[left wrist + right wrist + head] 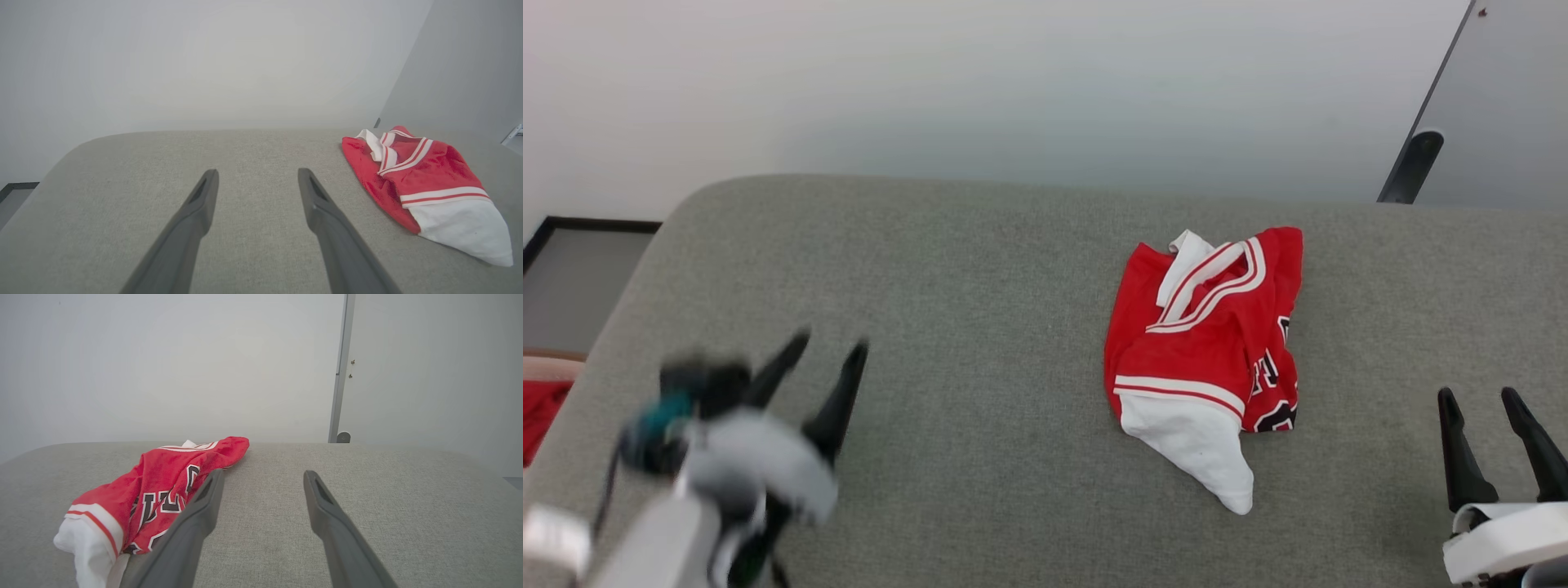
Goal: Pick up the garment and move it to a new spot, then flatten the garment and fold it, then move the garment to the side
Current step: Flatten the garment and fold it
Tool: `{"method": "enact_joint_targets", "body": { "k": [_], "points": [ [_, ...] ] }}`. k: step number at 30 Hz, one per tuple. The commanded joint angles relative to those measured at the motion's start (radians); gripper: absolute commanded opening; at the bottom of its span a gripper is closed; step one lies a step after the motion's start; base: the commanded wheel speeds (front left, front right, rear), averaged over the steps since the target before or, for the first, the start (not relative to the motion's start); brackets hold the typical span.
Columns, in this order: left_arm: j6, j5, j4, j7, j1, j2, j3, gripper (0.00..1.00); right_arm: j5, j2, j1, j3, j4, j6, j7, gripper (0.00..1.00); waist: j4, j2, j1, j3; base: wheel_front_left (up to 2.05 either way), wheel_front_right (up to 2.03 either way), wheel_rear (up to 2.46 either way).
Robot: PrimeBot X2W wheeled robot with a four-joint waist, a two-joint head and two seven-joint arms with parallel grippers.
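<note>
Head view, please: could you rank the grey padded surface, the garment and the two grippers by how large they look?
1. Grey padded surface.
2. Garment and left gripper look alike; the gripper is blurred, so unranked.
3. Right gripper, partly cropped by the frame edge.

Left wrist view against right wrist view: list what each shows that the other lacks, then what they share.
Left wrist view, not the right: the open left gripper and a dark frame low at the left edge.
Right wrist view, not the left: the open right gripper, the shirt's black-and-white print and a grey post.
Both: the crumpled red shirt with its white sleeve, lying on the grey cushion before a pale wall.
</note>
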Motion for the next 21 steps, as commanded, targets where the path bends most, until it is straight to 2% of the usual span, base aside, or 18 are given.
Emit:
{"method": "enact_joint_targets", "body": {
  "k": [1, 6, 9, 14, 17, 21],
  "points": [
    [-0.002, -0.046, 0.007, 0.048, -0.072, 0.018, -0.034, 1.0, -0.01, 0.005, -0.016, 0.002, 0.002, -0.001, -0.009, 1.0, 0.0, 0.0, 0.0, 0.012, 0.0, 0.0, 0.0],
    [-0.001, -0.22, 0.099, 0.342, -0.305, 0.03, -0.181, 1.0, -0.014, 0.012, -0.042, 0.013, 0.008, -0.001, -0.019, 1.0, -0.014, 0.0, 0.0, 0.038, 0.0, 0.0, 0.0],
    [-0.001, -0.334, 0.177, 0.529, -0.415, 0.002, -0.234, 1.0, -0.016, 0.018, -0.06, 0.023, 0.013, -0.001, -0.028, 1.0, -0.033, 0.0, 0.0, 0.058, 0.0, 0.0, 0.0],
    [-0.001, -0.461, 0.28, 0.828, -0.504, -0.049, -0.33, 1.0, -0.02, 0.032, -0.085, 0.031, 0.026, -0.001, -0.043, 1.0, -0.069, 0.0, 0.0, 0.091, 0.0, 0.0, 0.0],
    [-0.001, -0.51, 0.287, 0.905, -0.523, -0.065, -0.367, 1.0, -0.019, 0.039, -0.1, 0.03, 0.034, -0.001, -0.05, 1.0, -0.091, 0.0, 0.0, 0.115, 0.0, 0.0, 0.0],
    [-0.001, -0.533, 0.293, 0.914, -0.54, -0.089, -0.409, 1.0, -0.023, 0.049, -0.117, 0.032, 0.039, -0.001, -0.058, 1.0, -0.114, 0.0, 0.0, 0.151, 0.0, 0.0, 0.0]
  ]
}}
